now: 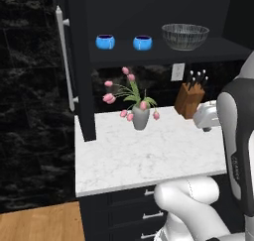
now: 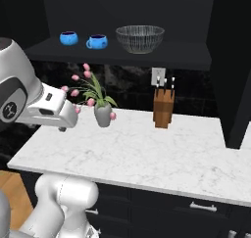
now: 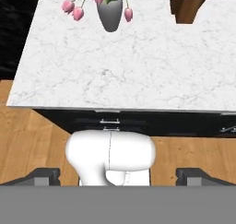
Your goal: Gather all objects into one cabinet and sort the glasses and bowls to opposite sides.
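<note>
On the cabinet (image 1: 79,61) shelf stand two blue mugs (image 1: 105,41) (image 1: 143,42) at left and the clear bowl (image 1: 185,36) at right, all apart. The gripper (image 3: 118,176) hangs spread wide, empty (over the counter's (image 3: 138,75) near edge). Tulips (image 1: 130,98) stand below.

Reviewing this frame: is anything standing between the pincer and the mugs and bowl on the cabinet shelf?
Nothing visible blocks them. The two blue mugs and the see-through bowl sit on the open shelf. The door is swung aside. The tulip vase and knife block stand lower, on the counter. The open pincer looks down at that counter.
</note>
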